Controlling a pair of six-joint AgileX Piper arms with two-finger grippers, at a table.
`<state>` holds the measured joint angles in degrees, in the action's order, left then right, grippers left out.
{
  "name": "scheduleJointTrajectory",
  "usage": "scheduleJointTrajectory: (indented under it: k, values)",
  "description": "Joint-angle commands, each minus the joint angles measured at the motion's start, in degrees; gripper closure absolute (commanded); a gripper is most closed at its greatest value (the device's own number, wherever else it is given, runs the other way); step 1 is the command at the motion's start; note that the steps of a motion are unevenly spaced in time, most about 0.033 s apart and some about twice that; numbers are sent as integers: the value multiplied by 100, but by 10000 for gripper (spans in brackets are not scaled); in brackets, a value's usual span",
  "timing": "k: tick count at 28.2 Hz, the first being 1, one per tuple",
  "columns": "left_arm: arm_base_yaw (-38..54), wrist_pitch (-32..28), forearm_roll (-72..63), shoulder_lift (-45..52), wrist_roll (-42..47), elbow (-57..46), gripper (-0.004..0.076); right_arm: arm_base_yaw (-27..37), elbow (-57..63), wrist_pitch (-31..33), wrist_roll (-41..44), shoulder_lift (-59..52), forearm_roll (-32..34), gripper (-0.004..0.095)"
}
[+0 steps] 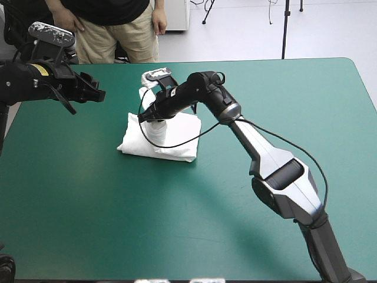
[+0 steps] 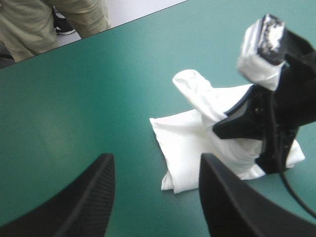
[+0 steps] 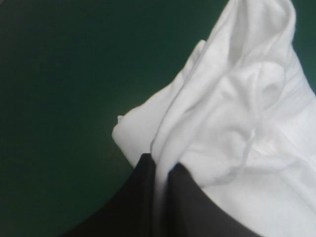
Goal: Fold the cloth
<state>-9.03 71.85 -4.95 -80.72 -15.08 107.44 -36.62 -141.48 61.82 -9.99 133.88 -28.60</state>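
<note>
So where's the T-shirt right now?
In the high view the T-shirt lies folded left of centre on the table, a flap pinched up by the right gripper.

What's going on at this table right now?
A two-armed robot is folding a white T-shirt on the teal-green table. The right gripper is shut on a raised flap of the T-shirt, holding it above the mostly folded bundle. The left gripper is open and hovers clear of it, toward the table's left side.
</note>
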Motion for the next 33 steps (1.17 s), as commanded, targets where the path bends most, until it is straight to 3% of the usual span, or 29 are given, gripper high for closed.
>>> scheduleJointTrajectory:
  k: [1, 9, 11, 13, 17, 19, 21, 27, 30, 33]
  values:
    - [5, 201, -104, 153, 74, 149, 340, -126, -814, -440, -32, 67, -131, 921]
    - [5, 201, -104, 153, 48, 149, 340, -301, -1025, -351, -187, 487, -131, 917]
    - [5, 201, -104, 153, 48, 149, 340, -348, -1025, -316, -430, 486, -223, 865]
    - [5, 201, -104, 153, 48, 149, 340, -373, -1025, -302, -597, 486, -379, 773]
    - [5, 201, -104, 153, 48, 147, 340, -397, -1025, -139, -940, 486, -695, 370]
    - [5, 201, -104, 153, 48, 147, 340, -397, -1070, -10, -952, 462, -748, 229]
    - [5, 201, -104, 153, 48, 147, 340, -397, -1213, 260, -952, 426, -657, 237]
    - [5, 189, -61, 153, 23, 147, 340, -346, -1618, 965, -277, -64, 138, 420]
    - [5, 189, -44, 153, 23, 147, 340, -210, -1580, 976, -103, -507, 443, 426]
    - [5, 189, -2, 153, 31, 147, 340, 315, -919, 979, 157, -1337, 496, 426]
